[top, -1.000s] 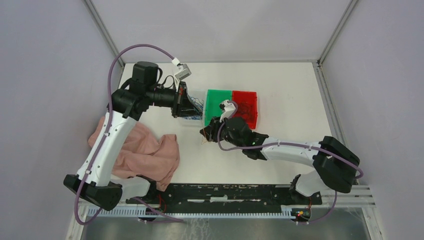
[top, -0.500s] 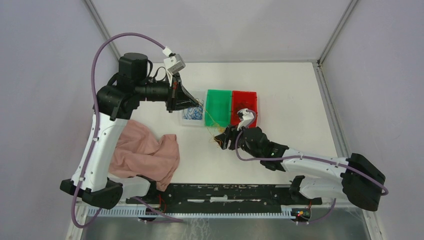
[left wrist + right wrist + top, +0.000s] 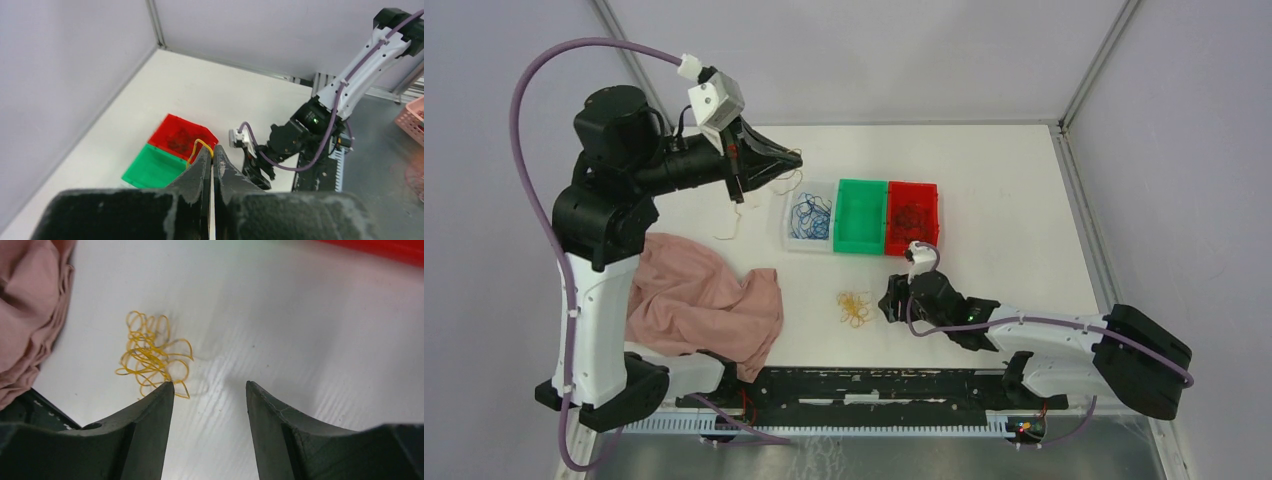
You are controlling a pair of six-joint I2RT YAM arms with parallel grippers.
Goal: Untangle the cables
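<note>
The cables are sorted by colour. A tangle of yellow cables (image 3: pixel 856 308) lies on the table in front of the bins, and it also shows in the right wrist view (image 3: pixel 150 355). Blue cables (image 3: pixel 807 215) lie in the clear bin. Dark cables (image 3: pixel 912 213) lie in the red bin. My left gripper (image 3: pixel 794 158) is raised high and shut on one yellow cable (image 3: pixel 196 148), which dangles below it (image 3: pixel 729 233). My right gripper (image 3: pixel 888 300) is open and empty just right of the yellow tangle, and its left fingertip (image 3: pixel 167 390) is at the tangle's edge.
The clear bin (image 3: pixel 790 232), green bin (image 3: pixel 859 215) and red bin (image 3: pixel 929 240) stand side by side at mid table. A pink cloth (image 3: pixel 704 305) lies at the near left. A black rail (image 3: pixel 874 385) runs along the near edge.
My left gripper has risen and swung left away from the bins, pulling one yellow cable free. My right gripper moved toward the near edge and let the yellow tangle go on the table.
</note>
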